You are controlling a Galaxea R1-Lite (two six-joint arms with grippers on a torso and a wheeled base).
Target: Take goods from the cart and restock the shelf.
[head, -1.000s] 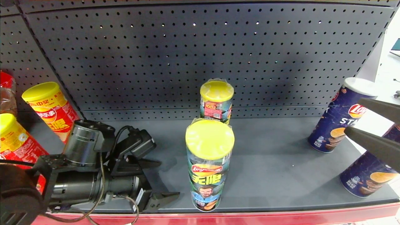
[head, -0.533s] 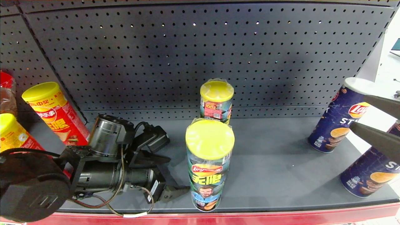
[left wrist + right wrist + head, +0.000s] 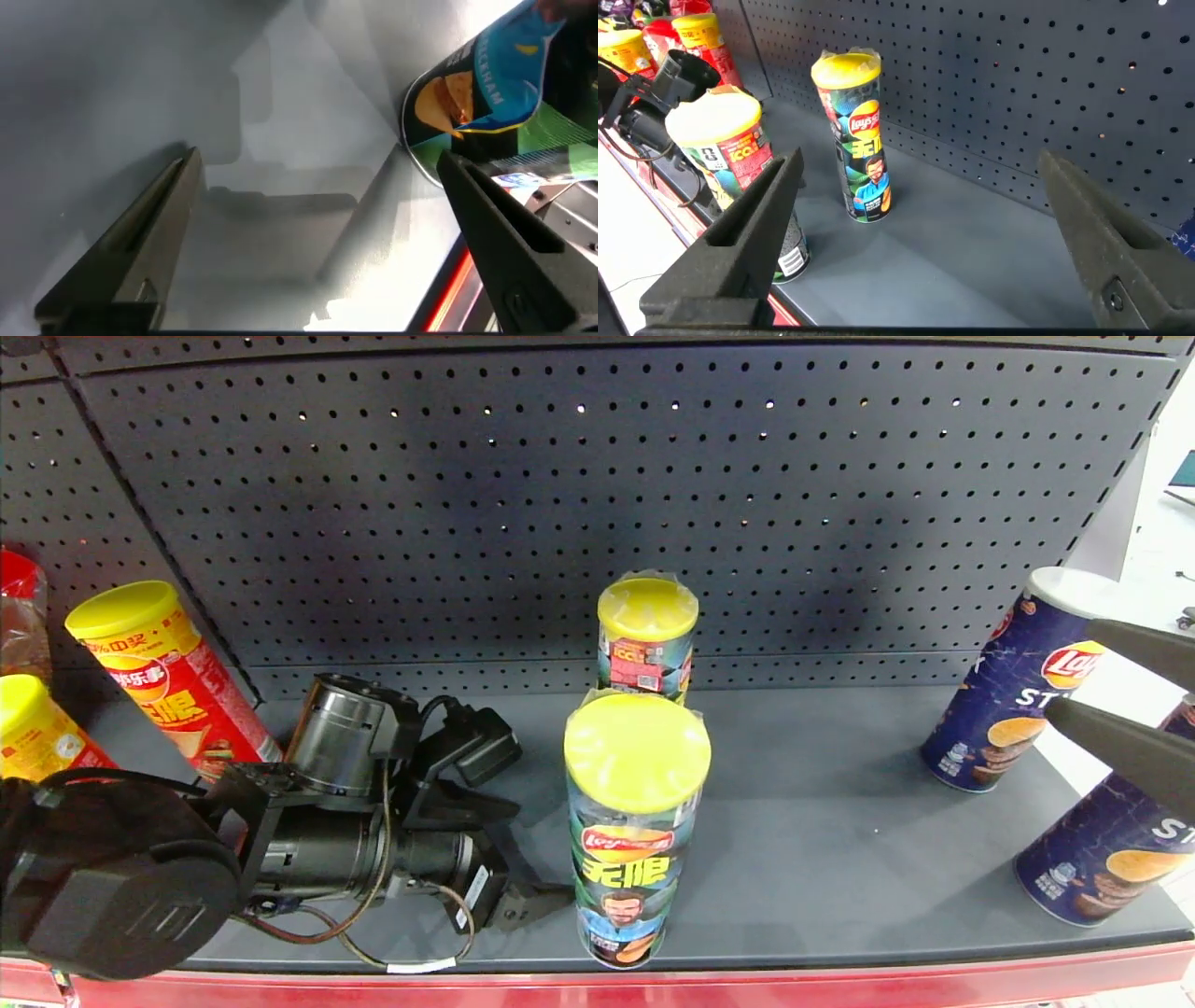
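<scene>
Seemingly well along with this item. Front yellow-lidded can (image 3: 635, 831) upright on the shelf deck (image 3: 840, 859) near the front edge, with a rear yellow-lidded can (image 3: 647, 635) straight behind it at twelve o'clock, close to the pegboard back (image 3: 560, 523). Stands free, clamped by neither gripper, so reads as placed. Probably left to do: draw the left arm clear, go back to the cart for more goods, and fill the bare deck at three o'clock of the front can, short of the rear blue can (image 3: 1018, 681) and front blue can (image 3: 1102, 849). No telling how much stock waits in the cart.

Left gripper (image 3: 527, 854) low over the deck at nine o'clock of the front can, its arm slanting down and aimed toward three o'clock, with a red can (image 3: 163, 672) farther out at ten o'clock. Fingers spread wide, holding nothing, with bare deck between them. Nearer fingertip just beside the can's base, possibly touching; cannot tell which. Other finger farther back toward the pegboard, clear of the can.

Right gripper (image 3: 1134, 705) far out at three o'clock, raised in front of the blue cans, fingers likewise spread and empty, apart from both.
</scene>
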